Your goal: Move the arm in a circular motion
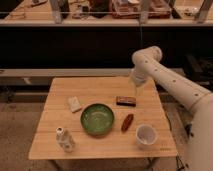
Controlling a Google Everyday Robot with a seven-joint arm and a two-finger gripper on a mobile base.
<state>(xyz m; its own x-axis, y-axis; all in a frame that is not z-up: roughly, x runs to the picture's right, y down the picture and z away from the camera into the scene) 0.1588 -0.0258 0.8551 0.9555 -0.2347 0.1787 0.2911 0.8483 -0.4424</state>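
Note:
The cream-white arm [172,82] with small dark dots reaches in from the right edge and bends at a bulbous joint [146,58] above the far right part of the wooden table [55,150]. Its last segment points down and ends in a narrow pale tip, the gripper [138,93]. The gripper hangs over the table's far right area, just behind and to the right of a dark brown bar [126,101]. It holds nothing that I can see.
On the table lie a green bowl [97,119], a white cup [146,136], a reddish-brown sausage-shaped item [127,122], a pale block [75,104] and a small white bottle [65,140]. Dark shelving [100,45] stands behind the table.

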